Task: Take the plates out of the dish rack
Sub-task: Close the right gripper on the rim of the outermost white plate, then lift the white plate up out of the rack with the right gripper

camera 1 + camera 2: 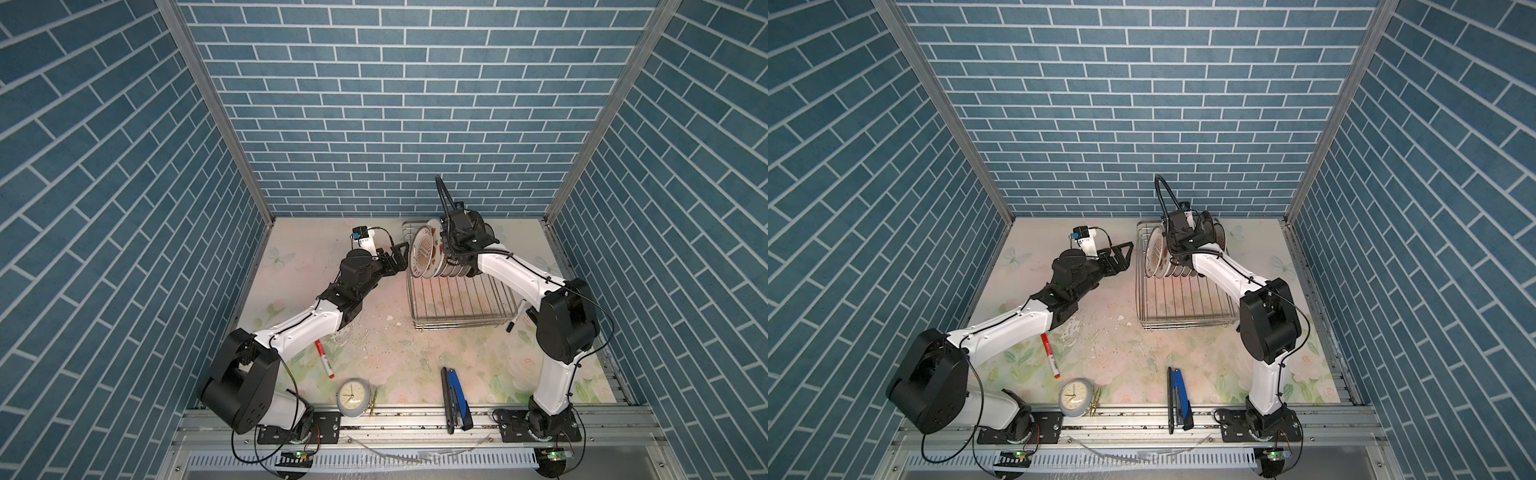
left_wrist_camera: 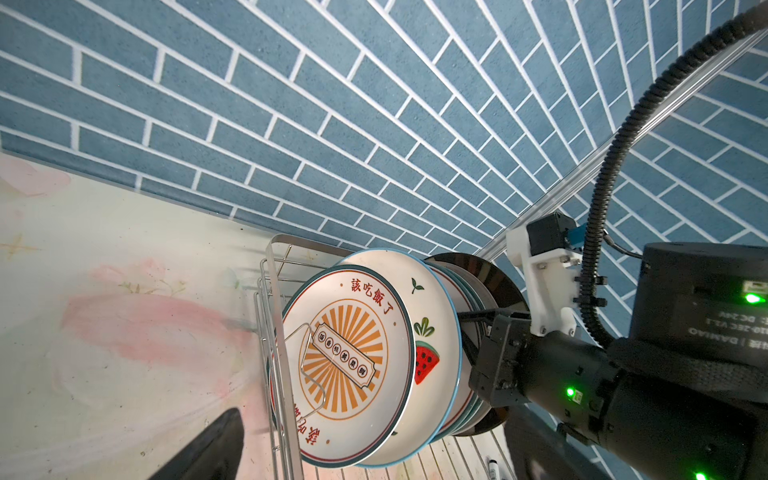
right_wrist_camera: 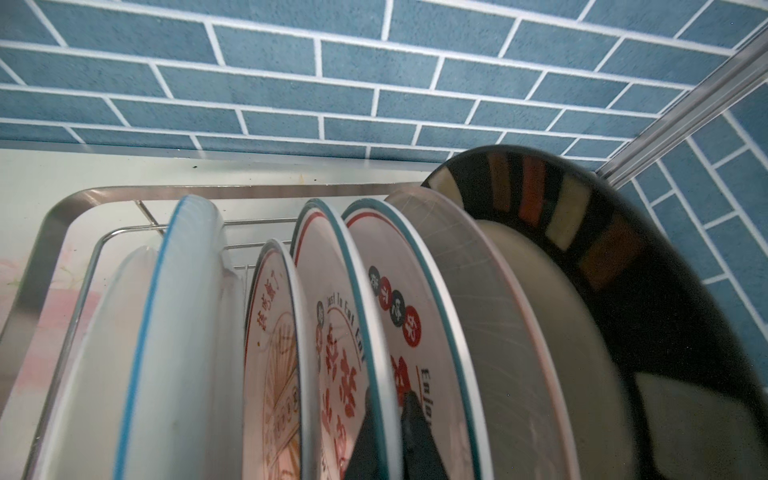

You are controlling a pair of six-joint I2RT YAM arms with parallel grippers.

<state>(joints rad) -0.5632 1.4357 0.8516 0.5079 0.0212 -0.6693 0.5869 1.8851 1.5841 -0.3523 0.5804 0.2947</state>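
Several plates stand upright at the far end of the silver wire dish rack (image 1: pixel 461 305) (image 1: pixel 1183 309). Foremost is an orange sunburst plate (image 1: pixel 422 253) (image 2: pixel 345 353), with a watermelon plate (image 2: pixel 432 332) behind it. My right gripper (image 1: pixel 452 258) (image 3: pixel 388 399) reaches down into the row. It is shut on the teal rim of a red-printed plate (image 3: pixel 376 332), one finger on each face. A grey plate (image 3: pixel 469 291) and a dark-banded one (image 3: pixel 582 232) stand behind that. My left gripper (image 1: pixel 401 254) (image 1: pixel 1125 252) hangs open just left of the rack, holding nothing.
On the floral table lie a red marker (image 1: pixel 325 359), a small clock (image 1: pixel 352 397), a brass clip (image 1: pixel 374 401) and a blue stapler (image 1: pixel 455 399). A black pen (image 1: pixel 514 320) lies by the rack's near right corner. Blue brick walls close in the back and both sides.
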